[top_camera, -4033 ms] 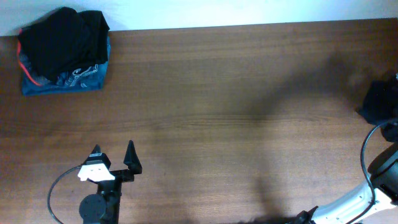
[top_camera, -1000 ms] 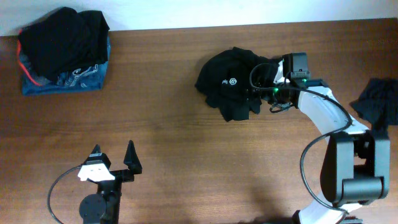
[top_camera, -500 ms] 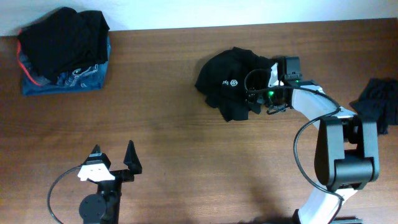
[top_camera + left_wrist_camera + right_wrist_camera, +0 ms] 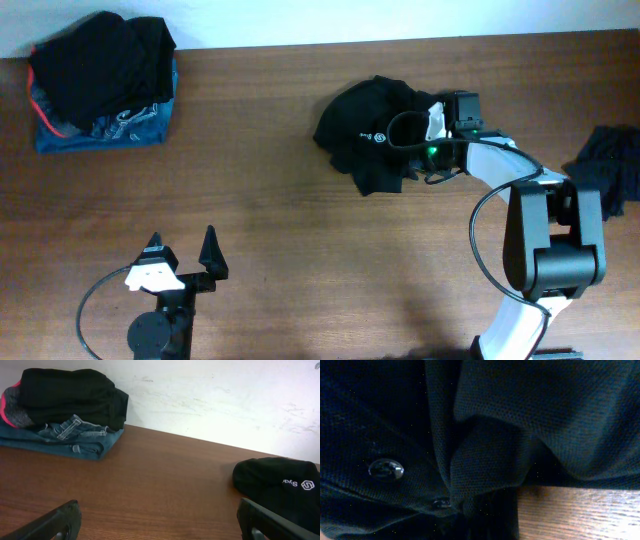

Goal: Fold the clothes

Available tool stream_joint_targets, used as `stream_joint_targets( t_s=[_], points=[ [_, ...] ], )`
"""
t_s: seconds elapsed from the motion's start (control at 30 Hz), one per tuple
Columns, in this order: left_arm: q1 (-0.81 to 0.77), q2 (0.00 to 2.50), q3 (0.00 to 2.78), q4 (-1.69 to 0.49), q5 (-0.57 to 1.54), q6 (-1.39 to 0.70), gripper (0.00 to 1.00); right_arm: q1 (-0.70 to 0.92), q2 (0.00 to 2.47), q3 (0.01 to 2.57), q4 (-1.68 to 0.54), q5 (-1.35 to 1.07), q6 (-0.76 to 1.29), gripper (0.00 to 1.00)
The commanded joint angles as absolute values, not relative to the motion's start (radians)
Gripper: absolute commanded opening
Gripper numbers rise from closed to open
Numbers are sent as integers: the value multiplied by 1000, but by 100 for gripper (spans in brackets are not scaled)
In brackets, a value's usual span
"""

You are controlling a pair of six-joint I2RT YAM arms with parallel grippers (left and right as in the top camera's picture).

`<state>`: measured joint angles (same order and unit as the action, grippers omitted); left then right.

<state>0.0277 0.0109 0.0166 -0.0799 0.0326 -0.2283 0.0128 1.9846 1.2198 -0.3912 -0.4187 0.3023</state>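
Observation:
The black T-shirt [image 4: 365, 135] lies crumpled on the table right of centre, its small white round logo facing up. It also shows at the right of the left wrist view [image 4: 280, 485]. My right gripper [image 4: 420, 135] is sunk into the shirt's right side. The right wrist view is filled with black fabric [image 4: 485, 435] bunched to a pinch at the bottom; two small buttons show, the fingers are hidden. My left gripper [image 4: 182, 252] is open and empty near the front left, far from the shirt; its two fingertips frame bare wood in the left wrist view [image 4: 160, 527].
A stack of folded clothes, black on blue jeans [image 4: 100, 80], sits at the back left corner and shows in the left wrist view [image 4: 65, 405]. Another dark garment [image 4: 610, 165] lies at the right edge. A white wall runs behind the table.
Four seconds ago the table's middle was bare and the right arm was at the right edge. The shirt now lies right of centre; in the last second the right gripper edged left into it.

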Motion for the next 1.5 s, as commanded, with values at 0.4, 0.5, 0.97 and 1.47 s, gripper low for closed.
stream_joint_targets(
  t_s=[0.4, 0.5, 0.97, 1.47],
  points=[
    [32, 6, 9, -80, 29, -219, 99, 31, 1507, 1221, -594, -377, 299, 4],
    [32, 6, 9, -80, 29, -219, 99, 75, 1417, 1221, -611, -348, 342, 4],
    [32, 6, 9, -80, 29, -219, 99, 620, 1420, 1221, -427, -70, 568, 4],
    [32, 6, 9, -80, 29, -219, 99, 688, 1509, 1240, -380, -42, 460, 95]
  ],
)
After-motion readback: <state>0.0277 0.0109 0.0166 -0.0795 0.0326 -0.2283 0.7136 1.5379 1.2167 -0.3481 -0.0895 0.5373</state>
